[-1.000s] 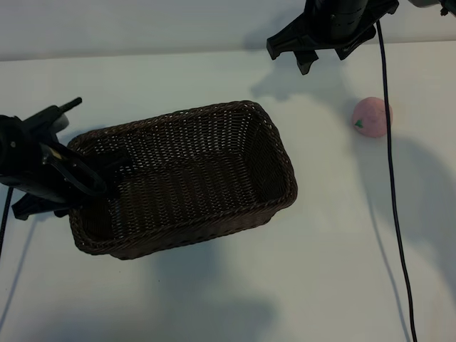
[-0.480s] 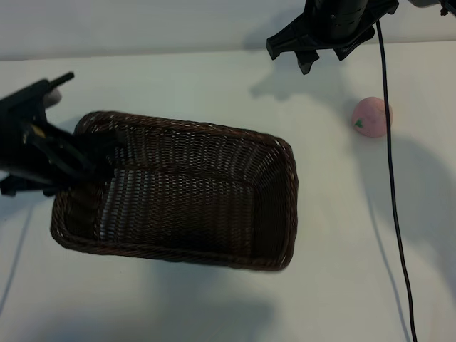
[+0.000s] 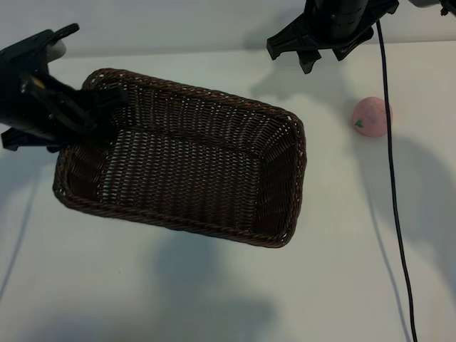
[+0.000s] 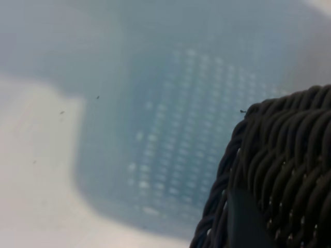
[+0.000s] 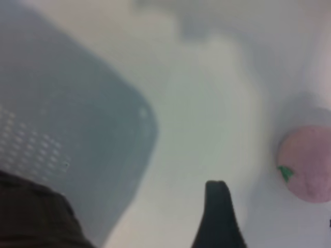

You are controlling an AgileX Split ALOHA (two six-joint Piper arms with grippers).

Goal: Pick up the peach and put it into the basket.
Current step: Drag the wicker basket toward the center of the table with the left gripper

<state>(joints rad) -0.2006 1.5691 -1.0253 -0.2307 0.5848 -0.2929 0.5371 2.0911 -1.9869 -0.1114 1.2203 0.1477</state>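
White tabletop (image 3: 214, 299) is bearing the scene | left gripper (image 3: 96, 114), clamped on the basket (image 3: 185, 167) rim at 9 o'clock, is holding it lifted above its shadow | right gripper (image 3: 324, 53), jaws apart and empty, is hovering at 1 o'clock | peach (image 3: 371, 117) is lying at 2 o'clock, well apart from the basket | progress: peach not yet grasped; pick and placement are remaining.

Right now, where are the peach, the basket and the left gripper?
peach (image 3: 371, 117): exterior view, middle of the fruit.
basket (image 3: 295, 187): exterior view, braided rim at its right end.
left gripper (image 3: 100, 107): exterior view, fingertips at the basket's left rim.
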